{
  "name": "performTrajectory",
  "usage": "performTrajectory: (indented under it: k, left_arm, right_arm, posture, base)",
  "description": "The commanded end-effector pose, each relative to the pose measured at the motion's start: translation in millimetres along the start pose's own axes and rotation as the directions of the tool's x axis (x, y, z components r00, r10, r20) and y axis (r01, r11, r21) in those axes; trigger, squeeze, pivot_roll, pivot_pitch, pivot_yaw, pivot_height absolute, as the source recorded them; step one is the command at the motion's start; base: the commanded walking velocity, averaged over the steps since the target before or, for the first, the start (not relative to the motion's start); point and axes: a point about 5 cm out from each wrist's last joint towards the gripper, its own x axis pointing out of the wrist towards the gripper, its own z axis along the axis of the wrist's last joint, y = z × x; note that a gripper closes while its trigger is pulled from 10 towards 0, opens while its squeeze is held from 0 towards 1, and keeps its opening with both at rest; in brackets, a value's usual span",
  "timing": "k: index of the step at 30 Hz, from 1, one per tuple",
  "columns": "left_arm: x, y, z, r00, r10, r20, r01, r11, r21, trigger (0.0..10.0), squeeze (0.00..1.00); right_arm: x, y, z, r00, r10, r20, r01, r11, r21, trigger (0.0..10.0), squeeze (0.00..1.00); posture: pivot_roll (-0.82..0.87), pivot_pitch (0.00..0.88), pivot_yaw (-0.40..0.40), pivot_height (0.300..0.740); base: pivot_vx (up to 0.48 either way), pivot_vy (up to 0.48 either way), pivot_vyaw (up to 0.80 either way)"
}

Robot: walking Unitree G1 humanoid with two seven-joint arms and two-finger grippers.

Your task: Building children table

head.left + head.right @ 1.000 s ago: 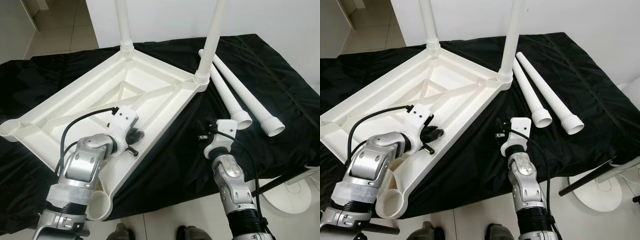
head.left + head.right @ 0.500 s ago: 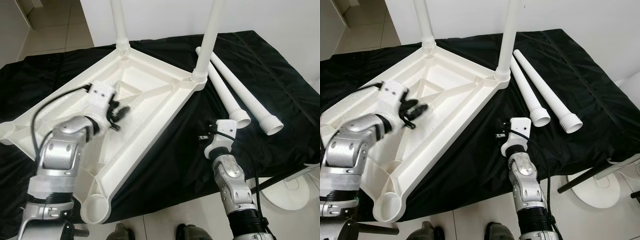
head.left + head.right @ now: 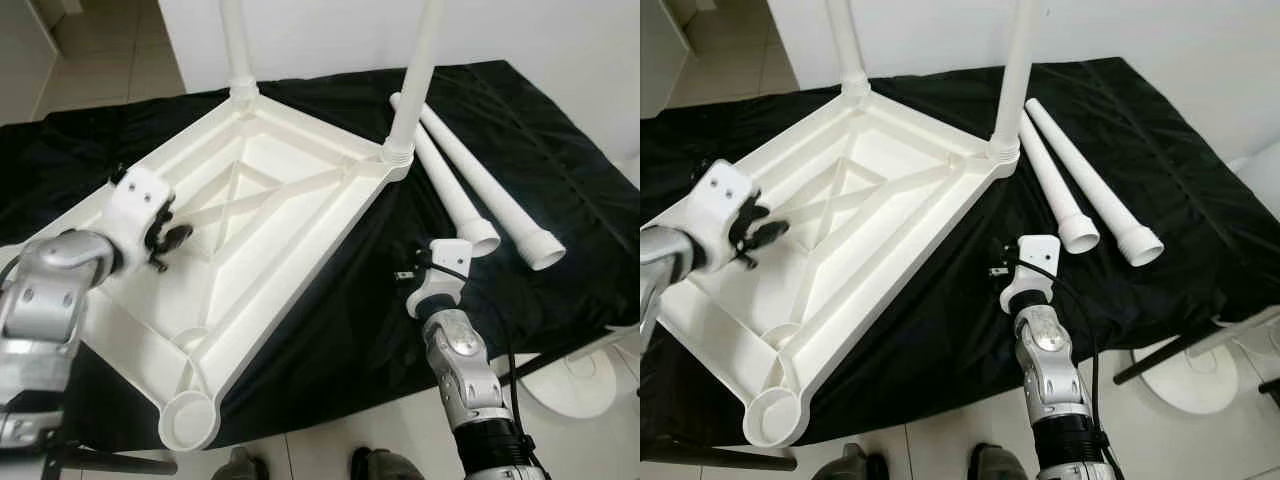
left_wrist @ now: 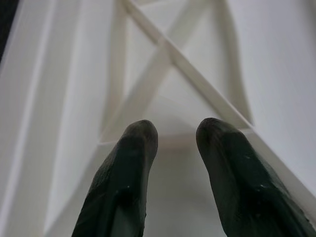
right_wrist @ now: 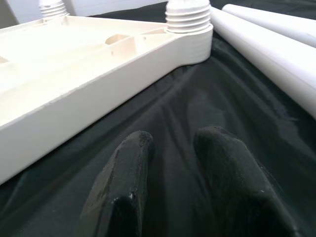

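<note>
The big white plastic tabletop (image 3: 270,215) lies upside down on the black cloth (image 3: 560,190), two white legs (image 3: 415,80) standing up from its far corners and two loose white tube legs (image 3: 455,195) lying side by side just to its right. The left gripper (image 4: 175,133) hangs over the ribbed underside near the left edge, fingers slightly apart, holding nothing. The right gripper (image 5: 170,140) sits low over the cloth beside the tabletop's right rim, fingers slightly parted and empty, the loose legs just off to its right.

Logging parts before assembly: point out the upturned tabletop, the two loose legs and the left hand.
upturned tabletop (image 3: 300,215): left eye view, inner rib.
loose legs (image 3: 452,185): left eye view, nearer leg's shaft.
left hand (image 3: 168,238): left eye view, between fingertips.
</note>
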Motion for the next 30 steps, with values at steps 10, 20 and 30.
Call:
performTrajectory:
  k: [10, 20, 30]
  left_arm:
    - [-14.5, -34.0, -6, 0.964, -0.262, -0.043, 0.265, 0.96, 0.091, 10.0, 0.0]
    - [-17.4, -56.8, -5, 0.927, -0.374, -0.042, 0.376, 0.921, 0.103, 10.0, 0.0]
    - [-7.7, -28.3, 7, 0.982, -0.183, 0.048, 0.182, 0.983, 0.036, 10.0, 0.0]
  right_arm:
    - [1.0, -1.4, -1, 1.0, 0.006, -0.006, -0.006, 1.0, -0.004, 10.0, 0.0]
    - [1.1, 0.5, -1, 1.0, 0.012, -0.009, -0.012, 1.0, -0.003, 10.0, 0.0]
    - [0.2, 0.3, -2, 1.0, 0.009, -0.011, -0.009, 1.0, -0.001, 10.0, 0.0]
  posture:
    - [-0.06, 0.108, 0.043, 0.74]
    - [-0.06, 0.111, 0.042, 0.74]
    - [-0.07, 0.111, 0.046, 0.74]
  base:
    - [0.0, 0.0, 0.0]
    - [0.0, 0.0, 0.0]
    - [0.0, 0.0, 0.0]
